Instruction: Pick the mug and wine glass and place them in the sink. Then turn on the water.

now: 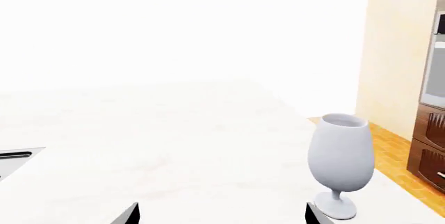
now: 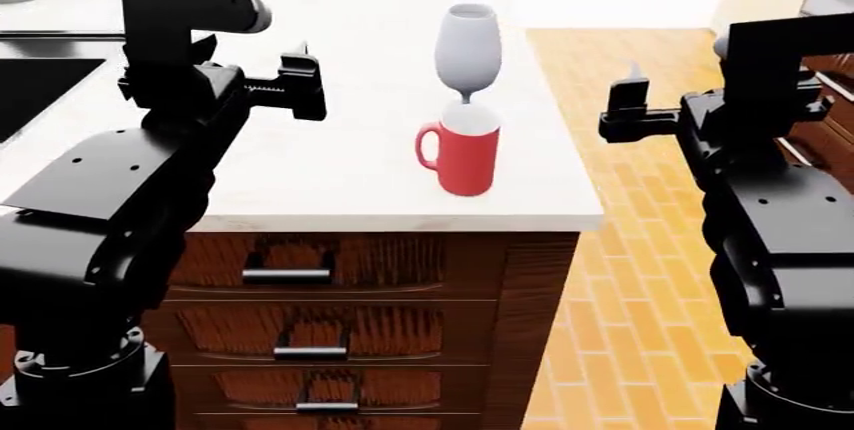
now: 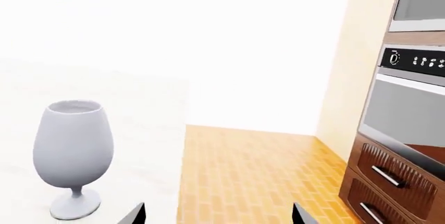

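Black left gripper (image 1: 221,214) hung with fingers apart, empty, over the marble countertop (image 2: 347,165); right gripper (image 3: 217,214) likewise apart, above the floor. Wine glass (image 2: 469,48) stood upright at 12 o'clock of the mug (image 2: 462,149). Sink (image 2: 34,85) sat at 9 o'clock.

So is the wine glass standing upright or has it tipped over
Upright. The wine glass stands on its round foot on the countertop, bowl opening facing up, just behind the mug.
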Tool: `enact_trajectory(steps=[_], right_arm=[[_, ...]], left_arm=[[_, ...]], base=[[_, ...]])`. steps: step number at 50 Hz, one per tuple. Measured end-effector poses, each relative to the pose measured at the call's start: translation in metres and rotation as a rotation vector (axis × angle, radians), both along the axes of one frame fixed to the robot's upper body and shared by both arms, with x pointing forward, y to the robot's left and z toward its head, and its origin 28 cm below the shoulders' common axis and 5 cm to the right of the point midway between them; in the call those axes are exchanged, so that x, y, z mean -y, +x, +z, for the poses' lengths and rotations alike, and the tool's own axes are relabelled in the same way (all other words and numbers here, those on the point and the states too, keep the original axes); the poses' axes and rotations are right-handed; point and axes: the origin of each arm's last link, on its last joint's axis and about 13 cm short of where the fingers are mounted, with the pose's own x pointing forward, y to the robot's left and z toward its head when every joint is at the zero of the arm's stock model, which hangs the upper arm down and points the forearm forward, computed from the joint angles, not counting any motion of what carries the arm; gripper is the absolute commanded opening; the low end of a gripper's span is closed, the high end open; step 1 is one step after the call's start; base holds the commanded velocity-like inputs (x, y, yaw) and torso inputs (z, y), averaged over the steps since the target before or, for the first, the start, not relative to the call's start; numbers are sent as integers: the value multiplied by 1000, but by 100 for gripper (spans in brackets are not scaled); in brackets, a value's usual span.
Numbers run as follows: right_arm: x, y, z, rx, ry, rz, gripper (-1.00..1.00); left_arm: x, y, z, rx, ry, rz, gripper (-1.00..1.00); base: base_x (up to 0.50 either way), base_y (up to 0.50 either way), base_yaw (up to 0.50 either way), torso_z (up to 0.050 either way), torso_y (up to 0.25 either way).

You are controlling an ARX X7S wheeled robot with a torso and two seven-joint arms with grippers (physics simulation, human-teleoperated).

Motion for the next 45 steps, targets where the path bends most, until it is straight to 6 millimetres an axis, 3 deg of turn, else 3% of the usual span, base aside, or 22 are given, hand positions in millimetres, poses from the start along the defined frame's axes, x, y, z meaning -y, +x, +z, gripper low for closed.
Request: enact_trajectory(steps=[7, 45], right_arm=[[0, 1, -2, -6, -5, 0, 100], [-4, 2, -5, -29, -19, 31, 100]], left_arm=[[0, 0, -2, -2, -1, -3, 100], [-2, 1, -4, -7, -7, 9, 100]], base=[[50, 0, 0, 0, 0], [500, -125, 0, 0, 0]])
